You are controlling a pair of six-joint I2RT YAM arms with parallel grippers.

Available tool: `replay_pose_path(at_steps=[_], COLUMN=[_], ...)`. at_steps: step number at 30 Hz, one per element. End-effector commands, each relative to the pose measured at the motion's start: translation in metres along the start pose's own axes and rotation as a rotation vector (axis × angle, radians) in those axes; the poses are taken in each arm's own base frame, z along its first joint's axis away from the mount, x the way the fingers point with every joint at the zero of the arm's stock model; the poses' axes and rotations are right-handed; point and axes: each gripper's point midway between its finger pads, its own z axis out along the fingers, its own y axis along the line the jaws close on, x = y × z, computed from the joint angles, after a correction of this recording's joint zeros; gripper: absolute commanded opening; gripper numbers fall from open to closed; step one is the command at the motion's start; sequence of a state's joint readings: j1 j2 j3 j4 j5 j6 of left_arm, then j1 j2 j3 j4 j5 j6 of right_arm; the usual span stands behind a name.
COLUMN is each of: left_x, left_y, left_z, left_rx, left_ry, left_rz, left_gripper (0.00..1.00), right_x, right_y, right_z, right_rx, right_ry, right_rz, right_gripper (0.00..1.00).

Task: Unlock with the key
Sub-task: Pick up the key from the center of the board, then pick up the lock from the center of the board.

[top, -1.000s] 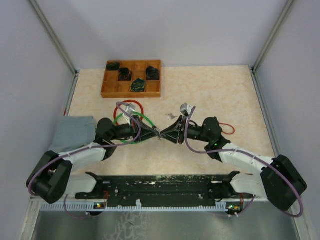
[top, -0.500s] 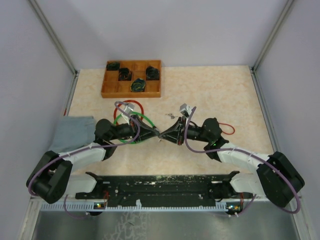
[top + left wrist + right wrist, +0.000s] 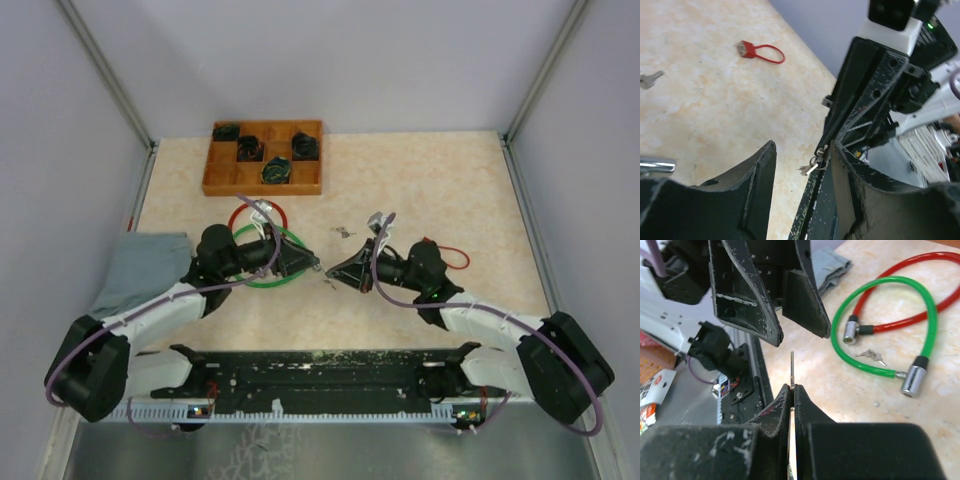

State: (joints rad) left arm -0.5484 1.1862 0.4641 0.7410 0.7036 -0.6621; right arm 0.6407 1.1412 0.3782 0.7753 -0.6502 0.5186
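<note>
The key point(image 3: 792, 369) is pinched edge-on between the closed fingers of the right gripper point(image 3: 792, 388), while the left gripper point(image 3: 801, 335) is spread wide and empty just before it, the green cable lock point(image 3: 933, 325) laid on the table nearby.

Beige table point(image 3: 440, 180) — wooden tray point(image 3: 262, 190), grey cloth point(image 3: 145, 265), red cable lock point(image 3: 258, 204), green cable lock point(image 3: 260, 285), keys point(image 3: 343, 231)

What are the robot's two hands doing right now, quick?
Left hand: open, holding nothing.
Right hand: closed, pinching a small thin silver metal key.
</note>
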Motion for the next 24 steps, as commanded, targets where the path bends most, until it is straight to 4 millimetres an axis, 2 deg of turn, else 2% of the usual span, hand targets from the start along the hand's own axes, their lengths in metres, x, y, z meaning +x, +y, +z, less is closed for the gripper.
replay_pose_path(at_steps=[1, 7, 12, 17, 20, 24], left_x=[0.010, 0.028, 0.042, 0.059, 0.063, 0.072], left_y=[0.037, 0.084, 0.114, 0.141, 0.156, 0.180], left_z=[-0.008, -0.021, -0.015, -0.005, 0.005, 0.004], left_rx=[-0.253, -0.549, -0.670, -0.756, -0.807, -0.938], left_ry=[0.075, 0.206, 0.319, 0.443, 0.478, 0.518], left_rz=[-0.068, -0.127, -0.198, -0.202, -0.225, -0.272], left_gripper=[0.54, 0.57, 0.58, 0.59, 0.59, 0.59], right_x=[-0.012, -0.003, 0.001, 0.008, 0.010, 0.012], right_y=[-0.018, -0.048, -0.060, -0.062, -0.062, -0.062], right_z=[-0.012, -0.032, -0.041, -0.046, -0.047, -0.046], right_rx=[0.110, 0.257, 0.331, 0.349, 0.345, 0.337], right_ry=[-0.070, -0.095, -0.104, -0.105, -0.110, -0.114], right_rz=[0.013, 0.048, 0.018, 0.021, 0.027, 0.033], right_gripper=[0.00, 0.00, 0.00, 0.00, 0.00, 0.00])
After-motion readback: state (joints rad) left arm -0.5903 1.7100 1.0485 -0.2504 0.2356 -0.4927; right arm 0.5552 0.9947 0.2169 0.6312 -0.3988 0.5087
